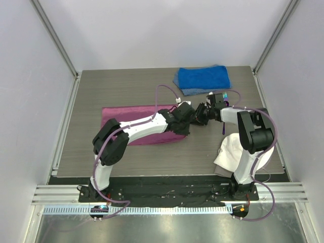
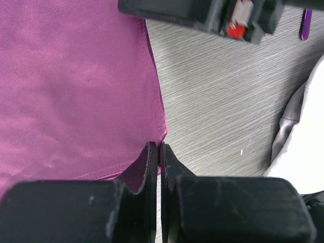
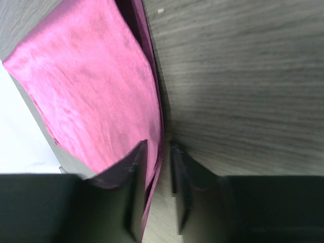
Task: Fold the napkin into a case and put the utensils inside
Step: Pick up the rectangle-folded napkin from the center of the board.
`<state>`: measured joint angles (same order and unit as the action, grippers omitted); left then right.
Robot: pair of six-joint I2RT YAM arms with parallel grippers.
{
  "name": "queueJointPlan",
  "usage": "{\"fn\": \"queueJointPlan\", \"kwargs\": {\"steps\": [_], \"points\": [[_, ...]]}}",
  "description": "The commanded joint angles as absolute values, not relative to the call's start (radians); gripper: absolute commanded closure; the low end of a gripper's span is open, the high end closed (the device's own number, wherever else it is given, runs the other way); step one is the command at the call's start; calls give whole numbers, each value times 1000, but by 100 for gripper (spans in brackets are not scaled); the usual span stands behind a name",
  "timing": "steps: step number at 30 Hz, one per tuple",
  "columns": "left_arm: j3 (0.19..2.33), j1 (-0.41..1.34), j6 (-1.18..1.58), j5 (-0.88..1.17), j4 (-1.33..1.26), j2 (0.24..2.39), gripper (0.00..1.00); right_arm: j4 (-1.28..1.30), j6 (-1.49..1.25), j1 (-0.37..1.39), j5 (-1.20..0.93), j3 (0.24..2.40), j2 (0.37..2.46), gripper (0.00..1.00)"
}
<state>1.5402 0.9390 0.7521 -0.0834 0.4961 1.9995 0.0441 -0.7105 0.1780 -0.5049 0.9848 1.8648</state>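
Note:
The magenta napkin lies folded into a long strip on the table, with my left arm stretched over it. My left gripper is shut on the strip's right end corner. My right gripper meets it there from the right. Its jaws stand a little apart around the napkin's edge: the cloth lies against one finger and the other is clear of it. A purple piece of the utensils shows behind the right wrist; teal fork tines show on its far side.
A thick blue towel lies at the back right of the table. A white cloth is bunched at the right arm's base, also in the left wrist view. Bare wood-grain table lies in front of the grippers.

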Motion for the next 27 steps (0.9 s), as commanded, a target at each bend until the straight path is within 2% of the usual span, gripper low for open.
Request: {"fn": "queueJointPlan", "kwargs": {"steps": [1,6,10,13,14,17,22,27], "points": [[1535,933,759,-57,448,1942,97,11,-701,184,-502,1032,1894,75],[1540,928,762,-34,451,1950,97,11,-692,183,-489,1037,1876,99],[1549,925,778,24,439,1956,93,37,-666,176,-462,1043,1852,99],[1537,914,791,29,437,1934,77,80,-635,173,-428,1043,1833,99],[1525,908,795,14,437,1919,67,86,-626,172,-420,1046,1826,99],[1453,865,816,43,401,1853,58,115,-597,173,-382,1051,1815,99],[1342,735,870,112,309,1763,58,178,-538,164,-298,1057,1787,99],[1278,602,919,161,287,1764,67,206,-500,164,-229,1054,1749,99]]}}
